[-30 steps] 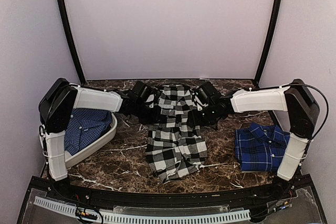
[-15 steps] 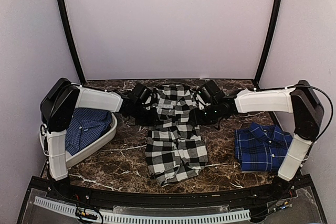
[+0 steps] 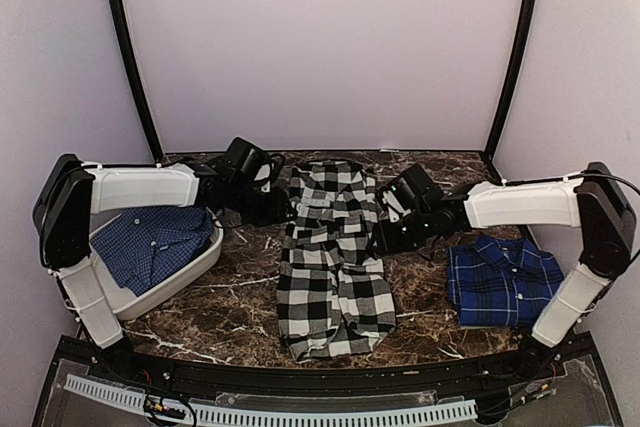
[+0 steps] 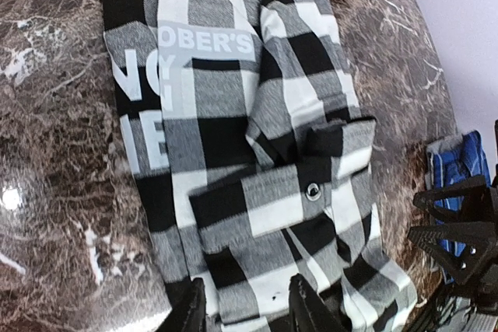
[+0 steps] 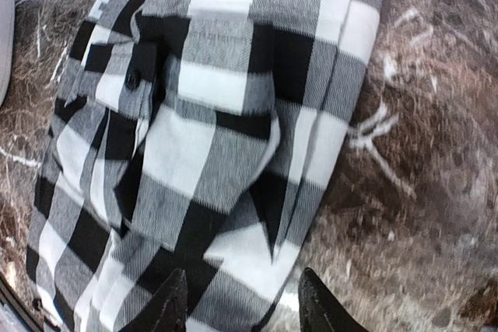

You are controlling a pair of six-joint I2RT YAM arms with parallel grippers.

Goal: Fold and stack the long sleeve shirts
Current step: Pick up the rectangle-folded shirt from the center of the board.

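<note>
From above, find the checked shirt stretched as a long narrow strip down the middle of the counter, sleeves apparently turned in, with a blue plaid shirt already folded to its right and a paler blue shirt lying in a white tub to its left. Note the left gripper just beside the strip's far left edge and the right gripper against its right edge, a little nearer. Through the left wrist camera, see two fingers spread apart above the cloth, holding nothing, with white lettering and a buttoned cuff beyond. Through the right wrist camera, likewise see them parted over the shirt's edge, pinching nothing. Probably time for the crosswise fold: take both corners of one end at matching spots, pinch every layer to keep the tucked sleeve in, lift evenly, carry that end over to meet the other, lay it flat, then move the bundle onto the blue plaid shirt
</note>
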